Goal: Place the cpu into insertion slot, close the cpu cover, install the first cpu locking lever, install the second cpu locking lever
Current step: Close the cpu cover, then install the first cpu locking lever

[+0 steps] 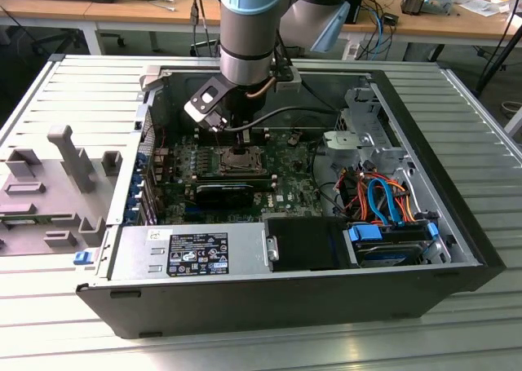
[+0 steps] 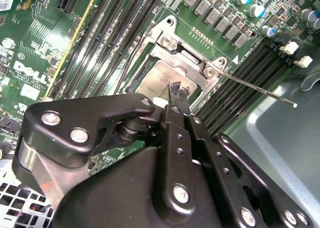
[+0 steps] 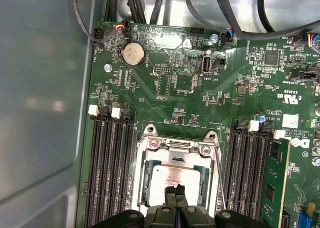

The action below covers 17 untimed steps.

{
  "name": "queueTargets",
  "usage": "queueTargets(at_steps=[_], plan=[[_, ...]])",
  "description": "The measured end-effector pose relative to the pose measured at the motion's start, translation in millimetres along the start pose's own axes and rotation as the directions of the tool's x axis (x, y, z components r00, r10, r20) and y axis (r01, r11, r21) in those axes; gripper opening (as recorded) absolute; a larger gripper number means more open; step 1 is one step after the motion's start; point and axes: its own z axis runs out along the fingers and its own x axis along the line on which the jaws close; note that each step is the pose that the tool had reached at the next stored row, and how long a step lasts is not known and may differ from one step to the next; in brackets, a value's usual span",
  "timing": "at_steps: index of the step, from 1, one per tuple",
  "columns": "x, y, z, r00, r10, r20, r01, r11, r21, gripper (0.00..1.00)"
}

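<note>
The cpu (image 3: 165, 174), a small flat square chip with a dull silver-grey metal top, sat nested: a slatted grey metal surface (image 1: 90, 86) carried an open dark computer case (image 1: 245, 306), whose green motherboard (image 3: 150, 95) held the square insertion slot (image 3: 144, 183) around the chip. The thin silvery cpu cover (image 3: 172, 150) showed at the slot's edge, flat or raised unclear. A thin lever rod (image 2: 250, 86) jutted from its corner. The black pincer (image 3: 175, 190) hung closed, empty, over the chip
</note>
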Motion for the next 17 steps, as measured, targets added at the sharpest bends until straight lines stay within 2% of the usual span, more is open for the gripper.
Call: queueTargets(at_steps=[8,10,12,17], plan=[[0.0,0.0,0.0,1.0000,0.000,-0.0011,0.000,1.0000,-0.0001,0.11],[0.0,0.0,0.0,1.0000,-0.002,-0.0072,0.002,1.0000,-0.0006,0.11],[0.0,0.0,0.0,0.9996,-0.026,-0.0096,0.026,0.9997,0.0003,0.11],[0.0,0.0,0.0,0.9978,-0.066,-0.0085,0.066,0.9978,0.0028,0.11]])
